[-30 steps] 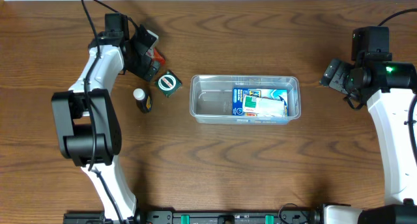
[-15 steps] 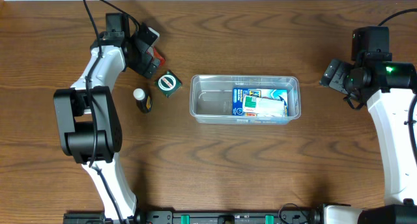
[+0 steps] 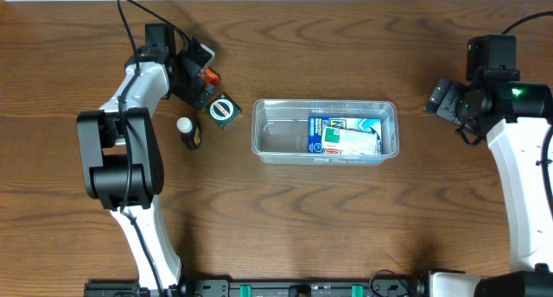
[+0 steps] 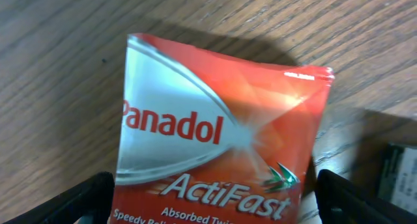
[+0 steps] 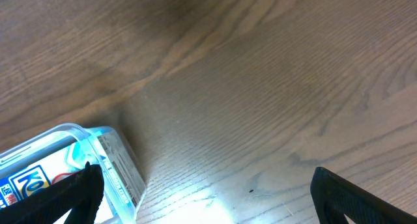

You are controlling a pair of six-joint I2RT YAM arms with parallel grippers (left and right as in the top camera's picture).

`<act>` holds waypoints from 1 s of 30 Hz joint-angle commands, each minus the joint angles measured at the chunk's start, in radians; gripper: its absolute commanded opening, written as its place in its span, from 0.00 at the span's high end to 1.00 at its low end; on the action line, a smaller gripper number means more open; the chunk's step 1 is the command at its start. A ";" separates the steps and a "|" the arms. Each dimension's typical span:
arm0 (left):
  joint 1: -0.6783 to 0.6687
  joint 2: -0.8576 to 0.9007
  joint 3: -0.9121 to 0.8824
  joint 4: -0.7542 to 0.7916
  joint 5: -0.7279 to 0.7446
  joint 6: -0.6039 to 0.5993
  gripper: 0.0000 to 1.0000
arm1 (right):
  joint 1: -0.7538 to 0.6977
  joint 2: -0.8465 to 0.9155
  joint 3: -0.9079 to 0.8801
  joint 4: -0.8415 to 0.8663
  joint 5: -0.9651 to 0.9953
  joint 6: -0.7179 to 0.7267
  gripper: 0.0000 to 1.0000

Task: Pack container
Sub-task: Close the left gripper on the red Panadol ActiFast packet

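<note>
the clear plastic rectangular container (image 3: 278, 135) with rounded corners lay on the brown wooden bench (image 3: 346, 219), its long sides running left to right in the overhead view. a blue printed packet (image 3: 346, 135) lay flat inside the container's right half, and the left half showed bare plastic. well to the left of the container, the left hand (image 3: 206, 72) hung low over a red and silver box printed panadol actifast; its jaws were spread wide, one black finger on either side of the box (image 4: 221, 120), and the wrist view could not settle whether they touched its edges. just off the container's upper left corner sat a small dark box with a green and white round label (image 3: 224, 110), and a little further left of it stood a small dark bottle with a white cap (image 3: 187, 131). well to the right of the container, the right hand (image 3: 442, 98) was spread wide and held nothing, pointing toward the container, whose corner (image 5: 117, 165) and blue packet (image 5: 26, 178) showed at the lower left of its wrist view, above bare wood.
</note>
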 commanded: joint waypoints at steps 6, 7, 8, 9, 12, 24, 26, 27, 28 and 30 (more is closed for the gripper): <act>0.004 0.006 0.018 0.000 0.028 -0.283 0.02 | -0.009 -0.008 0.012 -0.001 0.006 0.000 0.01; 0.004 0.006 0.018 0.000 0.028 -0.320 0.02 | -0.009 -0.008 0.012 -0.001 0.006 0.000 0.01; 0.004 0.006 0.018 0.000 0.028 -0.363 0.02 | -0.009 -0.008 0.012 -0.001 0.006 0.000 0.01; 0.004 0.006 0.018 0.000 0.028 -0.405 0.02 | -0.009 -0.008 0.012 -0.001 0.006 0.000 0.01; 0.003 0.006 0.018 0.000 0.029 -0.494 0.02 | -0.009 -0.008 0.012 -0.001 0.006 0.000 0.01; 0.003 0.006 0.018 -0.032 0.029 -0.747 0.02 | -0.009 -0.008 0.012 -0.001 0.006 0.000 0.01; 0.003 0.006 0.018 -0.035 0.029 -0.780 0.02 | -0.009 -0.008 0.012 -0.001 0.006 0.000 0.01; 0.003 0.006 0.018 -0.034 0.029 -0.797 0.02 | -0.009 -0.008 0.012 -0.001 0.006 0.000 0.01; 0.003 0.006 0.018 -0.034 0.029 -0.808 0.02 | -0.009 -0.008 0.012 -0.001 0.006 0.000 0.01; 0.003 0.006 0.018 -0.034 0.029 -0.827 0.02 | -0.009 -0.008 0.012 -0.001 0.006 0.000 0.01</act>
